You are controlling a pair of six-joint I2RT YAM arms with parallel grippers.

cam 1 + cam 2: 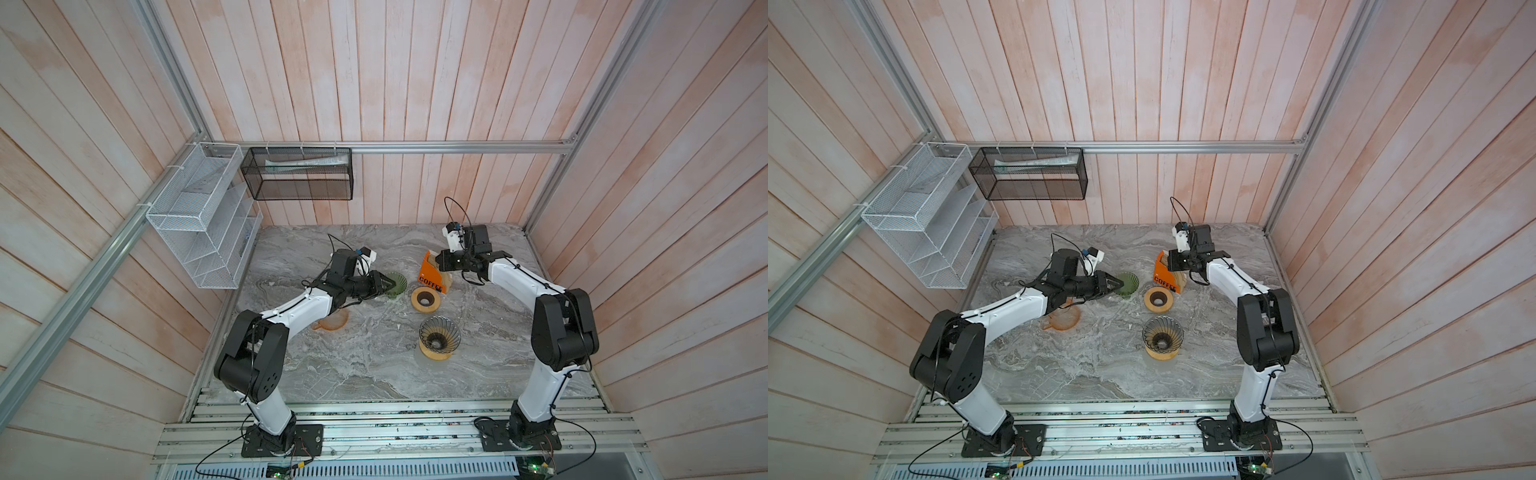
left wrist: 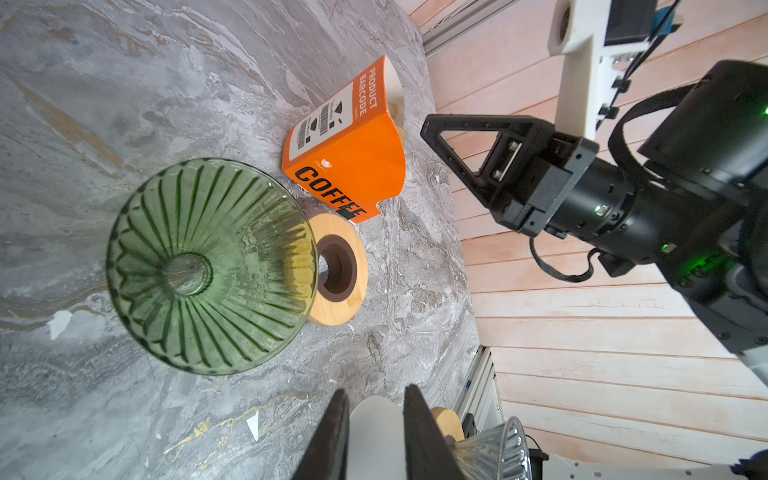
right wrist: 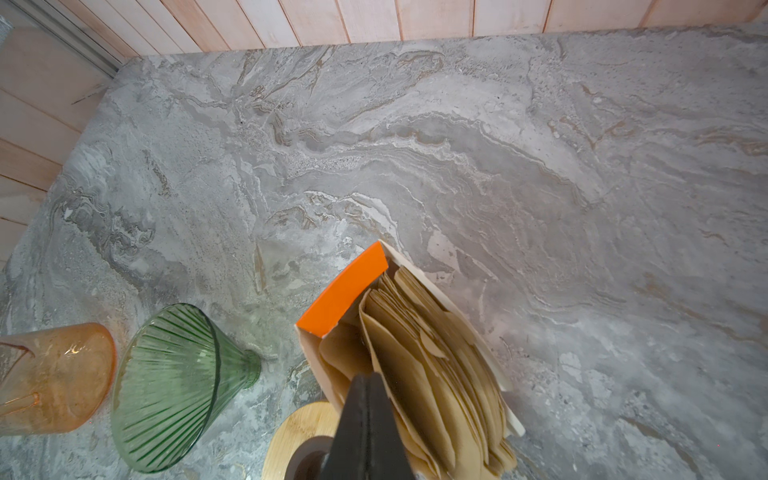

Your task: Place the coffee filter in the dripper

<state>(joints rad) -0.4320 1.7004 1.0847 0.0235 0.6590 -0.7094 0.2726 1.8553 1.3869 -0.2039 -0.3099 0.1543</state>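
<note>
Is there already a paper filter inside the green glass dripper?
No, in the left wrist view the green glass dripper shows only bare ribbed glass down to its centre hole, with no paper in it.

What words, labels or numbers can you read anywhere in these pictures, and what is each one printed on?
"COFFEE": black letters on the side of the orange coffee filter box, also legible in both top views.
"PRODUCT BARCODE": white letters on the same box, beside its white barcode label.
Fine print around the barcodes: too small to read.
</note>
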